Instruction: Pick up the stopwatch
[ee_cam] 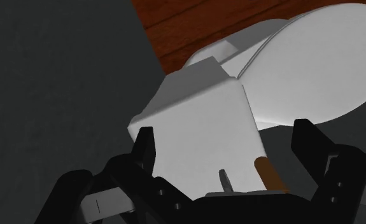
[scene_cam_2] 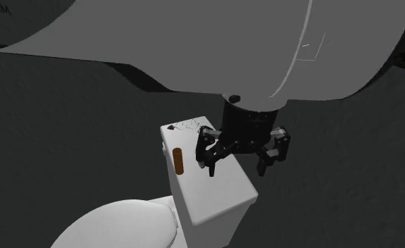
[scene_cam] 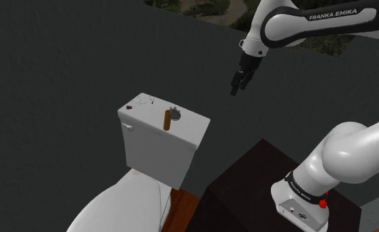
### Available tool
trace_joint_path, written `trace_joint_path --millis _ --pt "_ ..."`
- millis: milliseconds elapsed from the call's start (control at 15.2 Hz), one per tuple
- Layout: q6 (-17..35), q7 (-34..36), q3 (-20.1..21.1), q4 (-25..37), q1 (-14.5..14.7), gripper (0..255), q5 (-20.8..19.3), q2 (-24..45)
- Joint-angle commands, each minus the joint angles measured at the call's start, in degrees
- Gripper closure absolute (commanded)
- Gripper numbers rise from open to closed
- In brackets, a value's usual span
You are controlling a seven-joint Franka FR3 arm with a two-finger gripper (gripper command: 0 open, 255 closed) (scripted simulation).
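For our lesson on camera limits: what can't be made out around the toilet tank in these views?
1. Stopwatch face: too small to read, shoulder view; the tool body covers its lower part, wrist view.
2. Small item at the lid far corner: too small to identify, shoulder view.
3. Bowl: cut off by the shoulder view's bottom edge.
4. Wall: upper part hidden by the arm, second exterior view.

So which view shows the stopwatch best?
The shoulder view: the stopwatch lies clear on the toilet tank lid beside a brown cylinder. The wrist view catches a sliver; the second exterior view's gripper likely hides it.
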Motion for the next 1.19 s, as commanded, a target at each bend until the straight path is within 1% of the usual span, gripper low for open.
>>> trace_joint_path --millis 0,264,594,858,1122 --pt "4.0 -0.9 0.2 0.5 0.5 0 0.1 3.8" --pt "11.0 -2.7 0.5 2.8 1.4 0 0.1 12.0" --pt "18.4 -4.8 1.0 7.4 2.3 0 0.2 22.6" --pt "23.1 -6.2 1.7 12.3 2.9 0 0.0 31.1" --pt "26.7 -7.4 2.3 18.4 3.5 0 -0.6 39.6"
